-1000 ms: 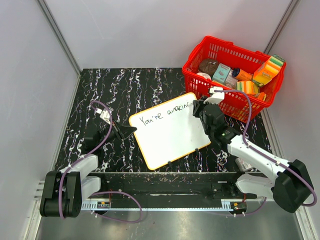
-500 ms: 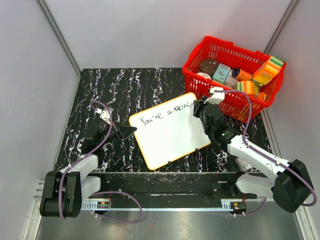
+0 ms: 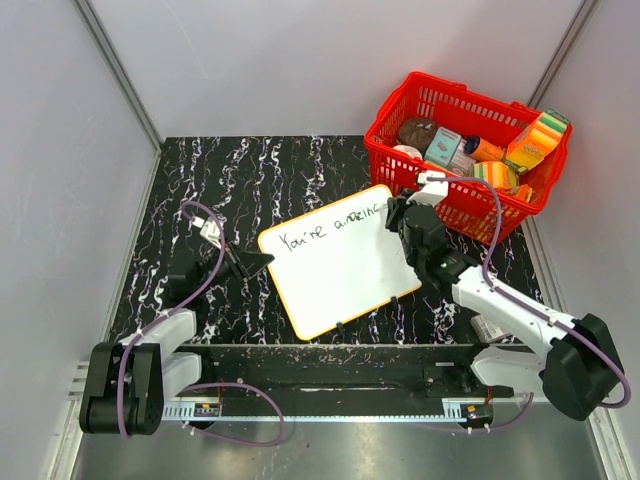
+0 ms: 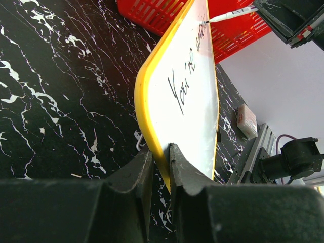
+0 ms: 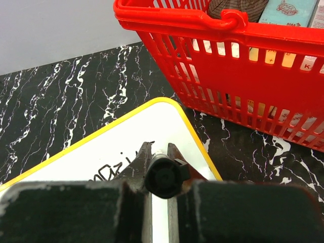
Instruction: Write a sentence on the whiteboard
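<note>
The whiteboard [image 3: 340, 265] lies tilted on the black marble table, white with an orange-yellow rim, and reads "You're amazin.." in black. My left gripper [image 3: 262, 260] is shut on its left rim; the left wrist view shows the yellow edge pinched between the fingers [image 4: 161, 152], with the whiteboard [image 4: 190, 96] stretching away. My right gripper [image 3: 393, 215] is shut on a marker [image 5: 162, 175] that points down at the whiteboard [image 5: 126, 139] by the end of the writing, near the far right corner. The marker tip [image 4: 230, 15] touches the board there.
A red basket [image 3: 470, 208] full of packages stands at the back right, just beyond the board's corner, and looms close in the right wrist view as the red basket [image 5: 243, 66]. A small box [image 3: 487, 327] lies near the right arm's base.
The right gripper with the marker has shifted slightly at the end of the written word. The left gripper and the board have stayed put.
</note>
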